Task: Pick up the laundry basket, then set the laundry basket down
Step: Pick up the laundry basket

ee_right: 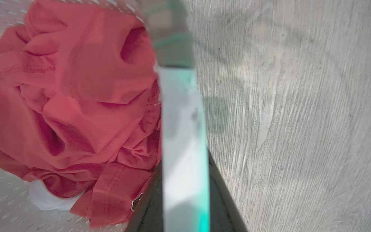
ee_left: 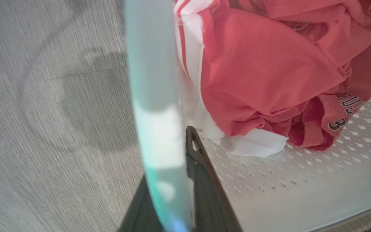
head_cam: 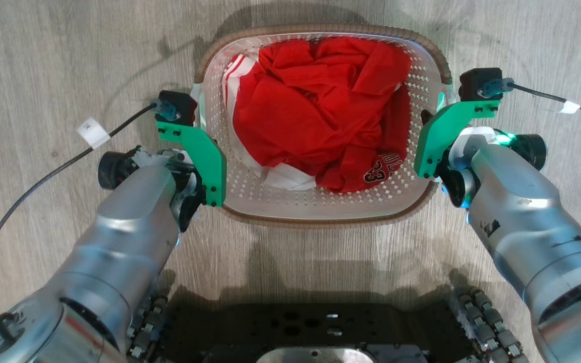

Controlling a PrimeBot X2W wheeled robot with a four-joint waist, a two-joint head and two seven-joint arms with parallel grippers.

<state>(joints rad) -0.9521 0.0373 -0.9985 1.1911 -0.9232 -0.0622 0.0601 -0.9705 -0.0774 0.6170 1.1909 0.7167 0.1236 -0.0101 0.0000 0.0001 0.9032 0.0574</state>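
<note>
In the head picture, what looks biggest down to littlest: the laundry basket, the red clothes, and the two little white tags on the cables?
1. laundry basket
2. red clothes, lying inside it
3. white tag on the left cable and white tag on the right cable: both tiny, too alike to rank.
</note>
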